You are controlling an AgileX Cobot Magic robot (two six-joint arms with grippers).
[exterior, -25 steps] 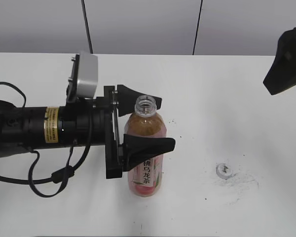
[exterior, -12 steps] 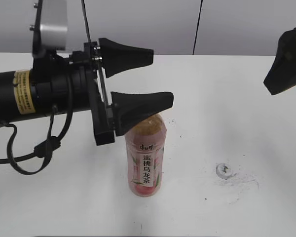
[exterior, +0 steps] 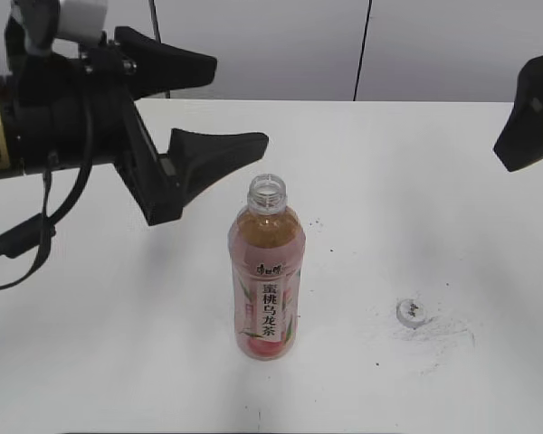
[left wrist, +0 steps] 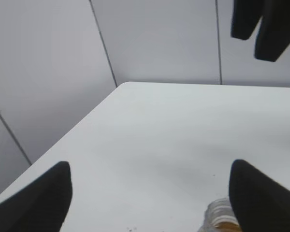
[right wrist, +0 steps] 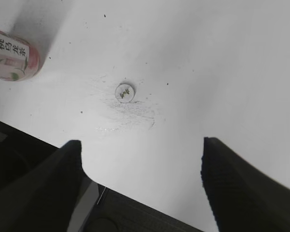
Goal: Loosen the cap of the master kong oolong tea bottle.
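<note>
The master kong oolong tea bottle (exterior: pixel 266 280) stands upright on the white table (exterior: pixel 416 181) with its neck open and no cap on it. Its neck shows at the bottom of the left wrist view (left wrist: pixel 218 218), and its base in the right wrist view (right wrist: pixel 9 58). The white cap (exterior: pixel 412 312) lies on the table to the bottle's right and also shows in the right wrist view (right wrist: pixel 124 92). My left gripper (exterior: pixel 231 104) is open and empty, raised above and left of the bottle. My right gripper (right wrist: pixel 142 169) is open and empty, high above the cap.
The right arm shows as a dark shape (exterior: pixel 529 113) at the right edge of the exterior view. Grey scuff marks (exterior: pixel 439 334) lie round the cap. The table's front edge (right wrist: pixel 135 200) runs below the right gripper. A grey panelled wall (exterior: pixel 281 45) stands behind the table.
My left gripper has let go of the bottle and risen up and to the left, clear of it. The bottle, the cap and the right arm have not moved.
</note>
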